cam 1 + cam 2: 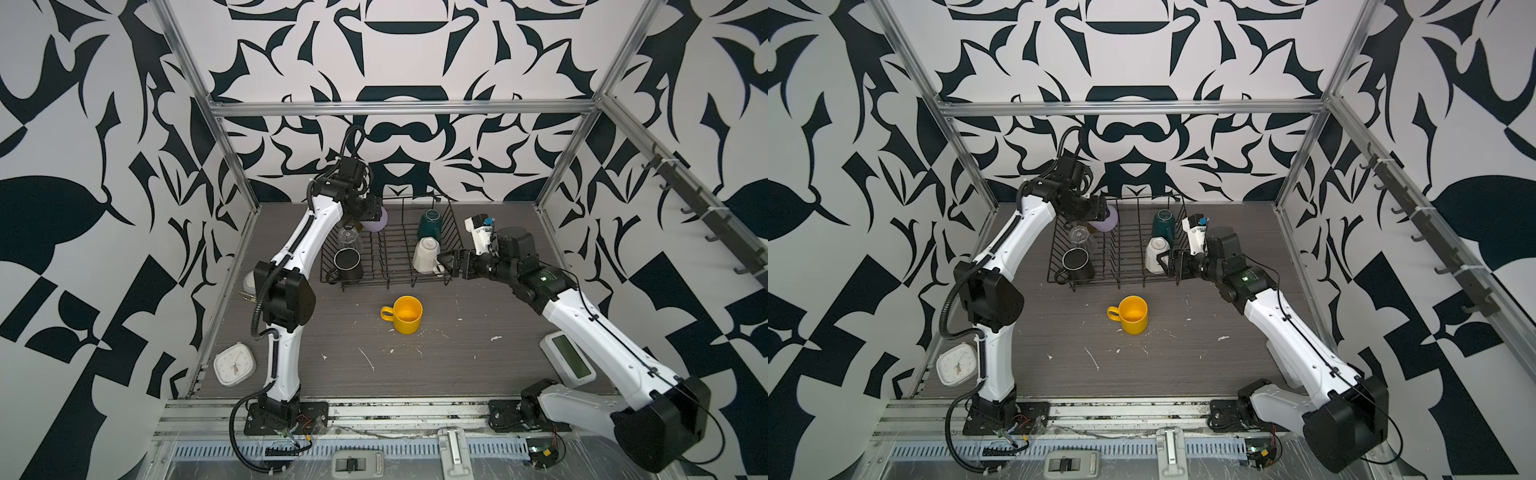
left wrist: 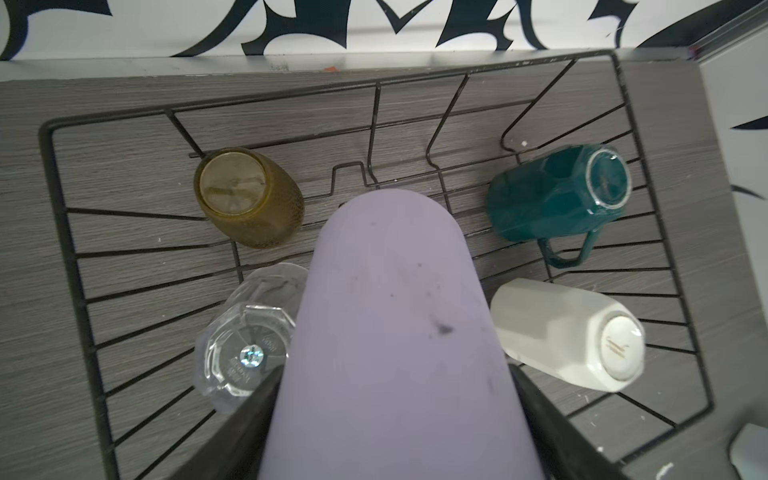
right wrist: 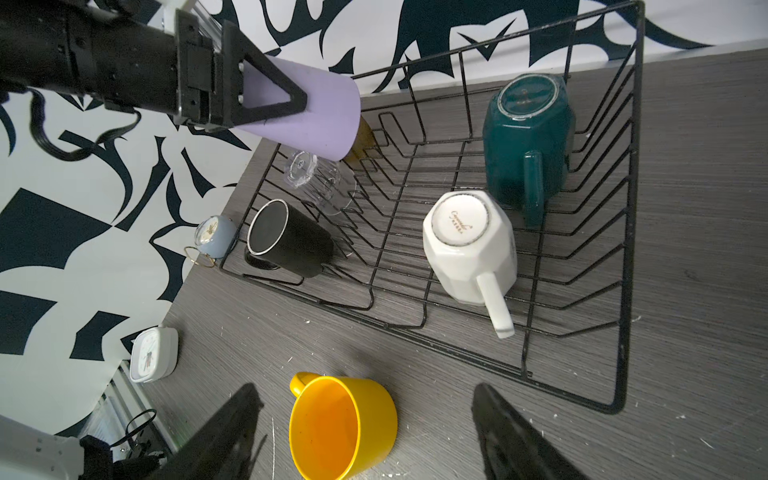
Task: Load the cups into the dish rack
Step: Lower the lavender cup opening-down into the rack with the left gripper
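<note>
Placing lilac tumbler (image 2: 390, 291), pinched in left gripper (image 2: 397, 399) above far-left of dish rack (image 1: 390, 253), with right gripper (image 1: 448, 262) spread empty at rack's right side; probably need to lower, release, then fetch yellow mug (image 1: 405, 314) on table near of rack.

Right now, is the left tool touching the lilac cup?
Touching. In the left wrist view the left tool clamps the lilac cup, fingers against its sides.

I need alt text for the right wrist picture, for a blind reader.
The left gripper holds a lilac tumbler above a black dish rack containing a green mug, a cream mug, a black mug and a clear tumbler. A yellow mug stands on the table outside it; the right gripper is open.
</note>
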`<state>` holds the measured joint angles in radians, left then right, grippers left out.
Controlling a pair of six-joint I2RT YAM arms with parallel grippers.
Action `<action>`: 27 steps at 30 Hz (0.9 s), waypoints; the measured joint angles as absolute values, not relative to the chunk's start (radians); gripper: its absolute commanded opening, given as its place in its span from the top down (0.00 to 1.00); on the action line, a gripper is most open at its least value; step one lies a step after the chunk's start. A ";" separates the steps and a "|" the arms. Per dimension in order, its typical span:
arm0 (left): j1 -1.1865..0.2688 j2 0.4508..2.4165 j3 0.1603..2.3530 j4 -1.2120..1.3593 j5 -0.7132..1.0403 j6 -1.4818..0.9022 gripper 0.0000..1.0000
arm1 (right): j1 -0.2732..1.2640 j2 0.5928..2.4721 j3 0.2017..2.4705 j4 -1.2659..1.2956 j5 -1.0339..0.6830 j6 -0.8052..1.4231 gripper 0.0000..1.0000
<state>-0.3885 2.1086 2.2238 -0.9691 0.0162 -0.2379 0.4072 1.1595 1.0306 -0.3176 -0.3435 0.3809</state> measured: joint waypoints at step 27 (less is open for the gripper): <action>-0.417 2.356 2.368 -1.038 -0.075 -0.226 0.42 | 0.407 1.157 0.984 -0.316 -0.386 0.374 0.18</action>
